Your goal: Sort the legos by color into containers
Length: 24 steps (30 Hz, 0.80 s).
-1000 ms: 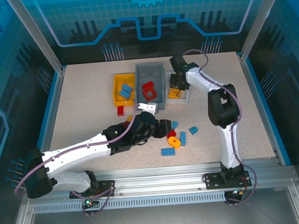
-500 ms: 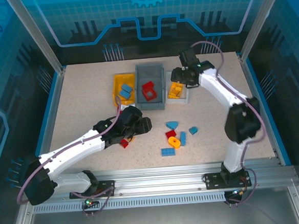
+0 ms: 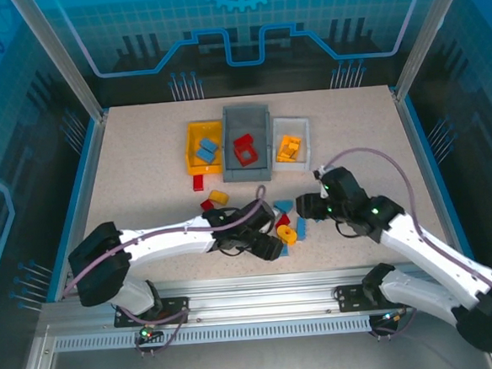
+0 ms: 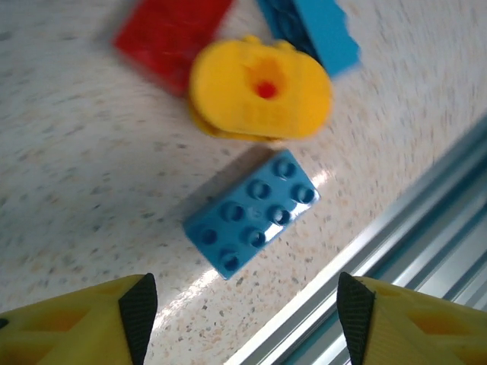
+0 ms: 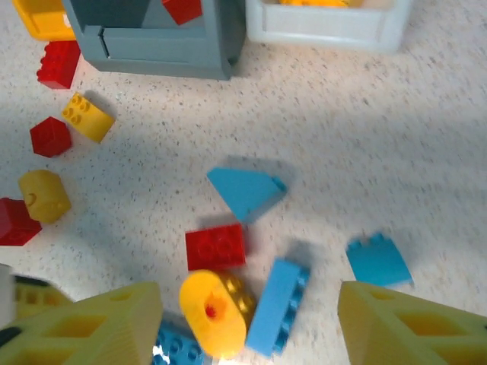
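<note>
Blue brick [image 4: 251,217], eight studs up, lies flat on the worktop [image 3: 143,158] just beside a round yellow piece [image 4: 259,87], near the front rail [image 4: 411,251]. It is judged light, rigid and smooth-walled, and best pinched across its two long flat sides. Left fingers [image 4: 76,327] hover spread and empty, clear of it; right fingers [image 5: 403,327] are likewise spread, holding nothing. Loose legos counted from the right wrist: four blue, four red, three yellow. Three bins: yellow bin [image 3: 190,150] with two blue, grey bin [image 3: 245,110] with two red, white bin [image 3: 292,124] with yellow pieces, number unclear.
</note>
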{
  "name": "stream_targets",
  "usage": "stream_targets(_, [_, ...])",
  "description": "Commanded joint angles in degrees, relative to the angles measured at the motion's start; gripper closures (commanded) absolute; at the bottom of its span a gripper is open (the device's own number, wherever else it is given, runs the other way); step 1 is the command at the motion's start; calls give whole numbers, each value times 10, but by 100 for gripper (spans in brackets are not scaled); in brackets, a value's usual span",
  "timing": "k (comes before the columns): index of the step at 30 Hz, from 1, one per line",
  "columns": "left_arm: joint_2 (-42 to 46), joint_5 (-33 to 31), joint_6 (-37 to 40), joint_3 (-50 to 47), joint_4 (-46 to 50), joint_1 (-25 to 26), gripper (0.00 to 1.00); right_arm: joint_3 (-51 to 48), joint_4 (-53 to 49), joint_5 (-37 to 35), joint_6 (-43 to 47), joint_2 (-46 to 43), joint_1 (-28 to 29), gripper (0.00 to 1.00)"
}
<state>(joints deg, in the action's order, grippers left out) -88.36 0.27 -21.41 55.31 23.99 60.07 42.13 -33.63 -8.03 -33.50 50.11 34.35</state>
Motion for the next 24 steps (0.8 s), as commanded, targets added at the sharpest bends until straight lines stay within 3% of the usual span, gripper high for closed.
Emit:
stream_targets(1, [-34,28,225,34,59,11,24,-18,-36,36,-32,-88,4,30])
stream_targets(4, [-52,13,305,36,45,14,14,-21,-64,77,-46,-129,0,25])
stream_targets(8, [-84,-16,355,47,29,14,15,-13,-98,126,-68,-155,-2,24])
stream_targets(13, [-136,-21,375,68,10,16,22,-8,-130,124,-91,-200,-2,24])
stream_targets(16, [-158,-21,373,84,6,16,39,-10,-136,123,-98,-208,-3,24])
stream_targets(20, [-185,-4,373,107,29,18,70,-19,-131,120,-107,-209,-2,25])
stream_targets(22, [-190,-2,375,103,29,23,71,-20,-129,117,-109,-208,-4,25])
stream_targets(24, [-186,-3,375,95,25,28,79,-20,-126,115,-109,-206,-3,25])
